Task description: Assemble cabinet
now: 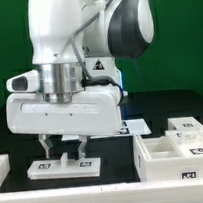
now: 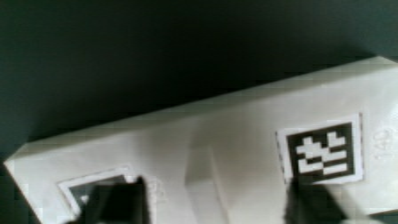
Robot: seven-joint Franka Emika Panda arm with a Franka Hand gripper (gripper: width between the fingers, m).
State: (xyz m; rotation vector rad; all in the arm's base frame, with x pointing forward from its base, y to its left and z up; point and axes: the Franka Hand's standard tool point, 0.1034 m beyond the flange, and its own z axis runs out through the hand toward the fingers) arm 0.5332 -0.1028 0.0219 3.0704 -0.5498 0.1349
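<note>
Probably picking up: the slightly parted gripper (image 1: 73,149) is meeting a flat white tagged plastic panel (image 1: 64,168) at the tabletop's front edge; hold unclear; next, firm closure.

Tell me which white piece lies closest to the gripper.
The low block with two top tags, right below the gripper. The big box stands off toward the exterior view's right, another piece at its left edge.

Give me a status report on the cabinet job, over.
Jaws spread, down at small flat white tagged plastic panel; grip unconfirmed. Open white plastic box body sits apart, exterior view's right. Nothing blocking visible.
</note>
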